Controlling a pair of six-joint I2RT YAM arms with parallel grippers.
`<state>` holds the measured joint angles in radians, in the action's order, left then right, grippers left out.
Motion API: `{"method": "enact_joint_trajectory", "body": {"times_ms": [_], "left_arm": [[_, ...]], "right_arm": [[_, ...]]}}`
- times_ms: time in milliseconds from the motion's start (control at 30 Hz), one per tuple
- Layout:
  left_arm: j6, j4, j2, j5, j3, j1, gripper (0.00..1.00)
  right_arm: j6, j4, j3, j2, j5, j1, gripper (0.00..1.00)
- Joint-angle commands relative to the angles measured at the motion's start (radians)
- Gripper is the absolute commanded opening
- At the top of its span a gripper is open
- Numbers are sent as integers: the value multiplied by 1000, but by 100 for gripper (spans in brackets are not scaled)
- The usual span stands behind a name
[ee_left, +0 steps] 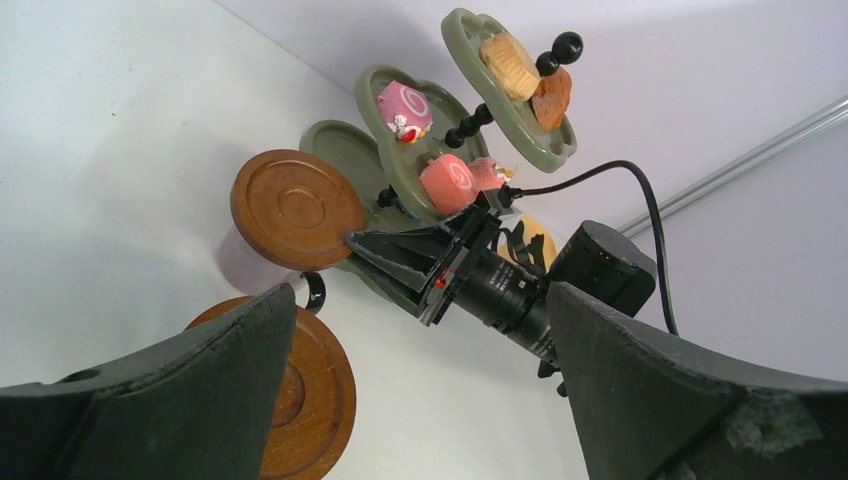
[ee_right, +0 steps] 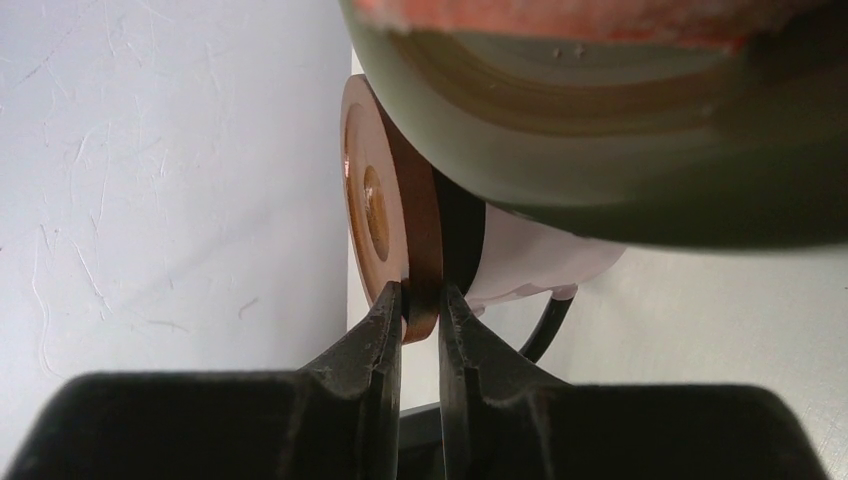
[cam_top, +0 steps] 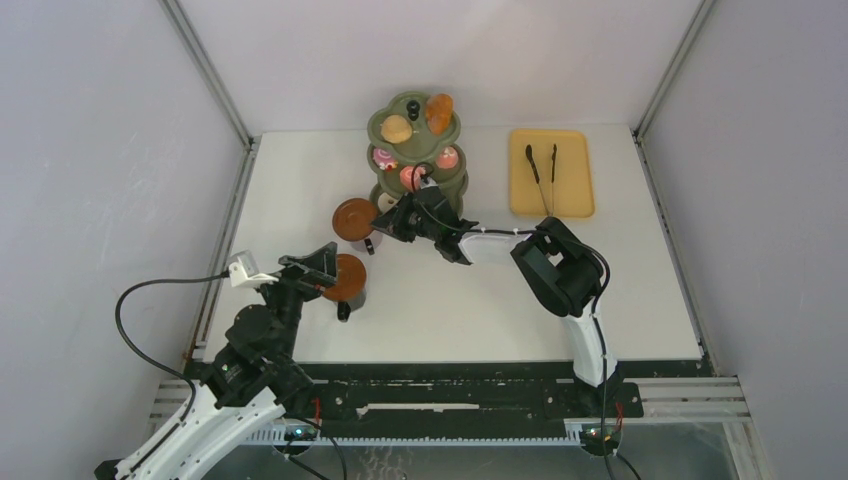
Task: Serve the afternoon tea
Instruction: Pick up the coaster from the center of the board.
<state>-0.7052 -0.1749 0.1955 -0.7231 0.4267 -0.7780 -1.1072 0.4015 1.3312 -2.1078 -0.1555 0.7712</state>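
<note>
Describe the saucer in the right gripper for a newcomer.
Find the olive three-tier stand at the far edge. Two brown saucers lie left of it. Take the far saucer, beside the bottom tier, its rim in the right gripper; the near saucer is by the left gripper.

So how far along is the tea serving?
Cakes and buns already sit on the green stand. Right now the right claw pinches the rim of the far saucer, which lies on its cup. The left claw hangs open by the near saucer. Both cups look unserved.
</note>
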Motion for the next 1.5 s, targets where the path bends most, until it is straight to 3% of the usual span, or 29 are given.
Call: {"method": "enact_joint_trajectory", "body": {"times_ms": [0, 933, 1467], "left_arm": [[-7, 34, 10, 1, 35, 5, 100], [2, 40, 25, 1, 48, 5, 100], [-7, 54, 46, 4, 51, 5, 100]], "right_arm": [[2, 24, 5, 22, -8, 8, 9], [0, 100, -170, 166, 30, 17, 5], [1, 144, -367, 338, 62, 9, 2]]}}
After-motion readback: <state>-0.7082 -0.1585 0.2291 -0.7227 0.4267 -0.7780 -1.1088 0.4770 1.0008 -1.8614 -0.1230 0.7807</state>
